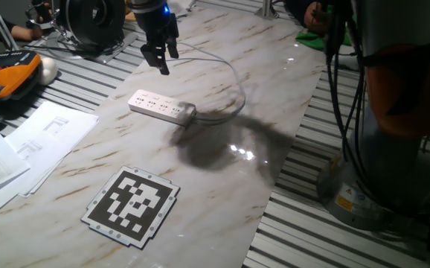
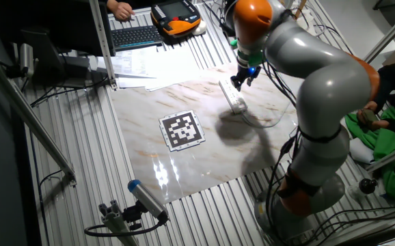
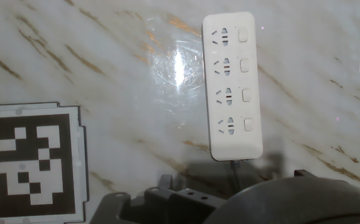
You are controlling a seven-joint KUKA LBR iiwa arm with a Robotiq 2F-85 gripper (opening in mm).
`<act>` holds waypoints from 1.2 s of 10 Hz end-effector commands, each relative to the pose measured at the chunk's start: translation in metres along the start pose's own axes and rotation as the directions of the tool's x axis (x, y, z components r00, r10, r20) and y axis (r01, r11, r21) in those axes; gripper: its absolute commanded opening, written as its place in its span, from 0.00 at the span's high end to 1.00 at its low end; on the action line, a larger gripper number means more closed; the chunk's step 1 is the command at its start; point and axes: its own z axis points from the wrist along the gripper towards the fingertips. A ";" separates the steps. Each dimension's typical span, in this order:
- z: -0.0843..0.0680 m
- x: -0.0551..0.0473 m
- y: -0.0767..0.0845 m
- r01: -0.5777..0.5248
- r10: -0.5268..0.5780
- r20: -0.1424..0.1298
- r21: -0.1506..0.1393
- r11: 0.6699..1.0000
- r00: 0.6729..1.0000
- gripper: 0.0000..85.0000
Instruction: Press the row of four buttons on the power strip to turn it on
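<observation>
The power strip [image 3: 232, 84] is a long white bar lying flat on the marble table [image 1: 222, 186], seen also in one fixed view [image 1: 159, 106] and the other [image 2: 233, 97]. The four buttons [image 3: 246, 65] run in a row along its right side in the hand view, each beside a socket. Its thin white cable [image 1: 230, 82] loops away behind it. My gripper [image 1: 161, 61] hangs in the air above the strip's far end, apart from it [image 2: 239, 80]. One fixed view shows its fingertips clearly enough to read a gap.
A black-and-white marker tile [image 1: 132, 205] lies near the table's front. Paper sheets [image 1: 40, 141] and an orange-black pendant [image 1: 10, 74] sit to the left. A keyboard [image 2: 136, 35] and a person's hand are beyond. A green cloth [image 2: 382, 147] lies by the robot base.
</observation>
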 end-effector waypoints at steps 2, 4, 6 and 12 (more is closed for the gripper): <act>0.000 0.000 0.000 0.026 -0.026 -0.098 0.003 1.000 0.995 1.00; 0.000 0.001 0.000 0.009 -0.008 -0.090 0.006 1.000 0.996 1.00; 0.000 0.001 0.000 -0.028 0.029 -0.086 0.010 1.000 0.996 1.00; 0.000 0.002 0.000 -0.058 0.059 -0.072 0.015 0.998 0.996 1.00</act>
